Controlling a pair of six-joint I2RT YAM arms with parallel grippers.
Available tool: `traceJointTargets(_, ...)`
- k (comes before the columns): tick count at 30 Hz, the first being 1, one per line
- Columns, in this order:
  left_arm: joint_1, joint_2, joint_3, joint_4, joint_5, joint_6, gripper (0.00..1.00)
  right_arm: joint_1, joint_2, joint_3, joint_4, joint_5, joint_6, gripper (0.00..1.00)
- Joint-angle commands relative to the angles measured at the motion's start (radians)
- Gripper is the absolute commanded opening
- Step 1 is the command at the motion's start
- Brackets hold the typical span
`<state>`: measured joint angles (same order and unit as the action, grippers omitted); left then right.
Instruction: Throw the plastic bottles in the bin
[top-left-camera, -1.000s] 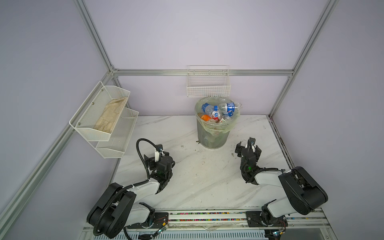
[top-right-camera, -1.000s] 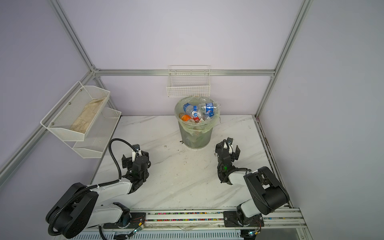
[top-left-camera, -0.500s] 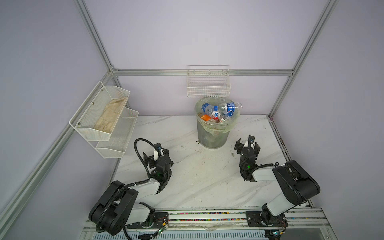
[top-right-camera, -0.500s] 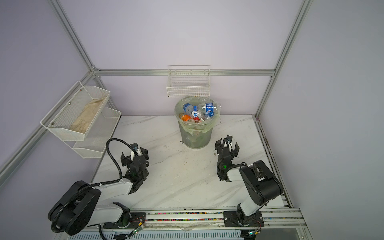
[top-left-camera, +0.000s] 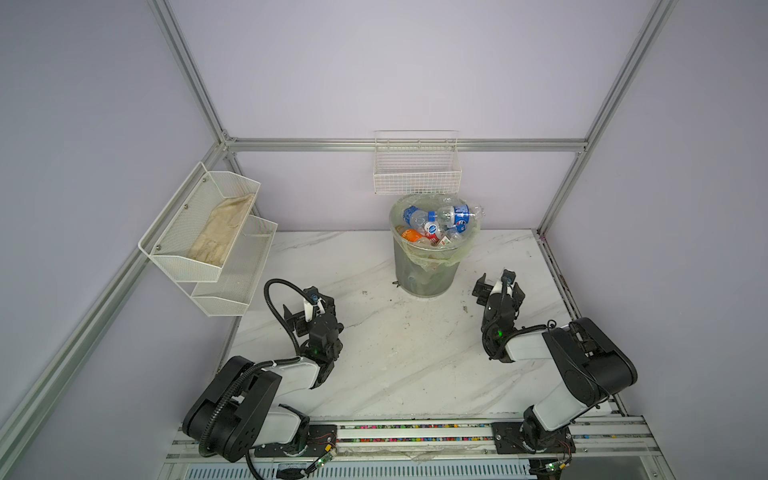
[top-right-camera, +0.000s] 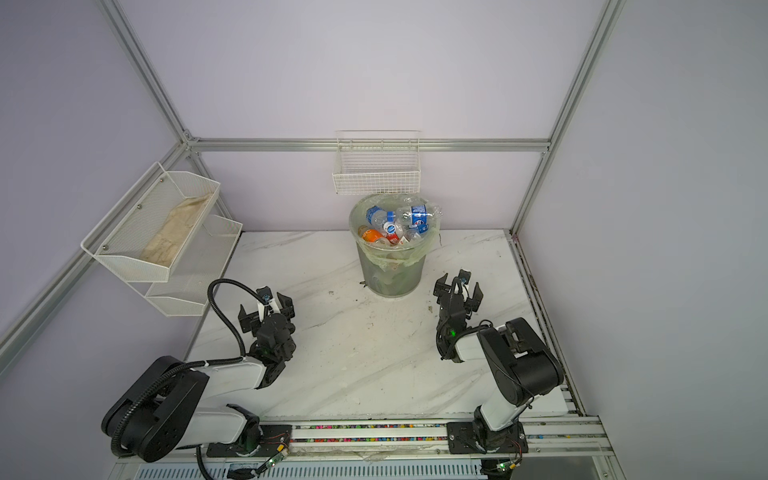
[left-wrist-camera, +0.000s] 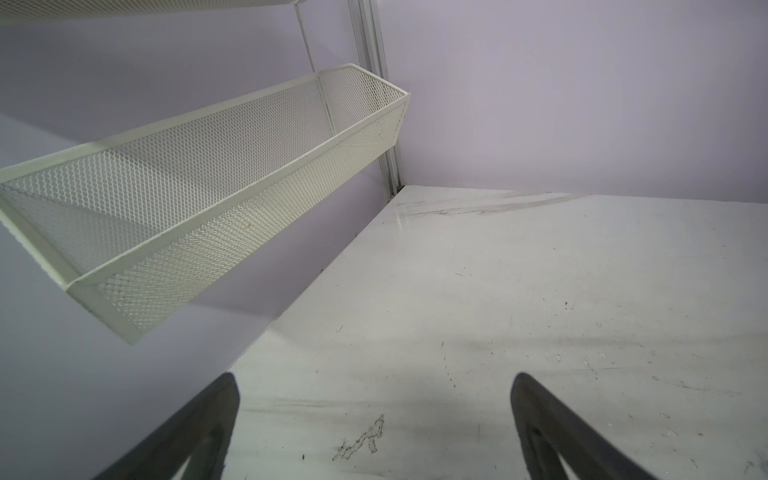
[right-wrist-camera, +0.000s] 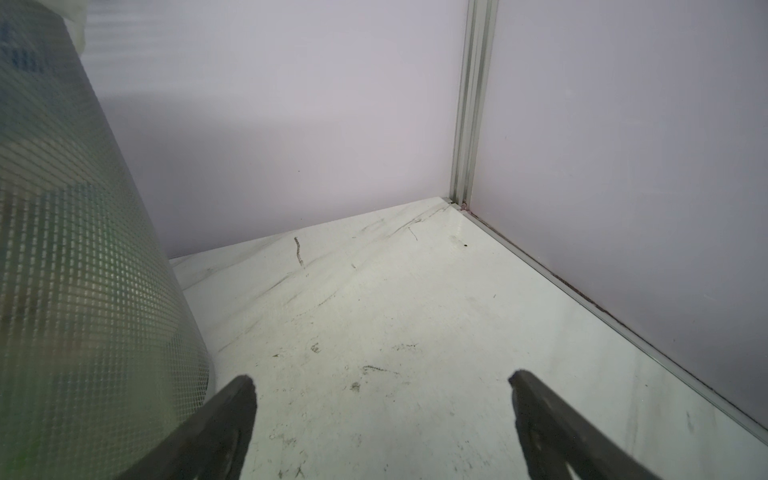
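Two empty grippers hang low over a bare marble table (top-left-camera: 395, 365) as the bottle clear-up appears to wind down. The left gripper (top-left-camera: 309, 309) and the right gripper (top-left-camera: 498, 287) both have their jaws spread wide with nothing between them. Each wrist view shows only scuffed tabletop between the dark fingertips.

Over the last second the right arm (top-left-camera: 582, 365) has moved only a little, its gripper staying just beside the bin (top-left-camera: 424, 274). The left arm (top-left-camera: 291, 374) has shifted only slightly and faces the mesh shelves (top-left-camera: 216, 266) on the side wall.

The plastic bottles (top-left-camera: 440, 220) are heaped in the bin at the back of the table, under the wire basket (top-left-camera: 417, 174), with blue, orange and red labels showing at the rim. One clear bottle lies across the top, its end sticking out past the rim. No bottle is seen on the table in both top views.

From this, the job looks done or nearly so, and the arms seem to be settling toward rest. The overhanging bottle could still roll off if the bin is nudged.
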<state>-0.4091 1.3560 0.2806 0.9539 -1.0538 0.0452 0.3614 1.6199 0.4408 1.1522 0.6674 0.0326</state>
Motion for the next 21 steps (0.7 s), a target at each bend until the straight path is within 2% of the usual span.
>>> traceJointTargets(1,0.014,0.003,-0.039,0.123,-0.028,0.012,1.00,-0.018,-0.026,-0.017,0.053,-0.002,0.027,0.97)
traceJointTargets(11,0.055,-0.010,-0.099,0.235,-0.063,-0.022,1.00,-0.061,-0.098,-0.139,0.168,0.042,0.125,0.96)
traceJointTargets(16,0.064,-0.024,-0.114,0.239,-0.076,-0.044,1.00,-0.074,-0.100,-0.144,0.171,0.035,0.135,0.96)
traceJointTargets(21,0.092,-0.020,-0.156,0.337,-0.088,-0.083,1.00,-0.076,-0.112,-0.156,0.172,0.079,0.163,0.96)
